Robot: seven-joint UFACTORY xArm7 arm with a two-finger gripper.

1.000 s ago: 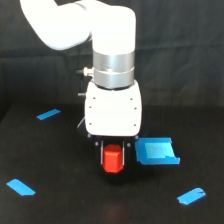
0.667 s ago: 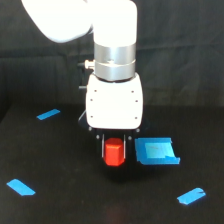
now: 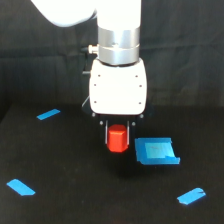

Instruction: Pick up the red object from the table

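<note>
The gripper [image 3: 118,136] is clamped on the red block [image 3: 117,139], which hangs clear above the black table [image 3: 75,200]. A flat patch of blue tape [image 3: 156,151] sits just beside it, toward the exterior view's right.

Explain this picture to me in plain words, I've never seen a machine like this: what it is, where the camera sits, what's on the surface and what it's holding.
The white machine is a robot arm with a gripper at its lower end. One camera off the arm films it from the side. The gripper's two dark fingers are closed on the red object, a small block that appears lifted off the black table, with a faint shadow beneath. To the exterior view's right of the block lies a flat patch of blue tape. Three short blue tape strips are stuck to the table.
</note>
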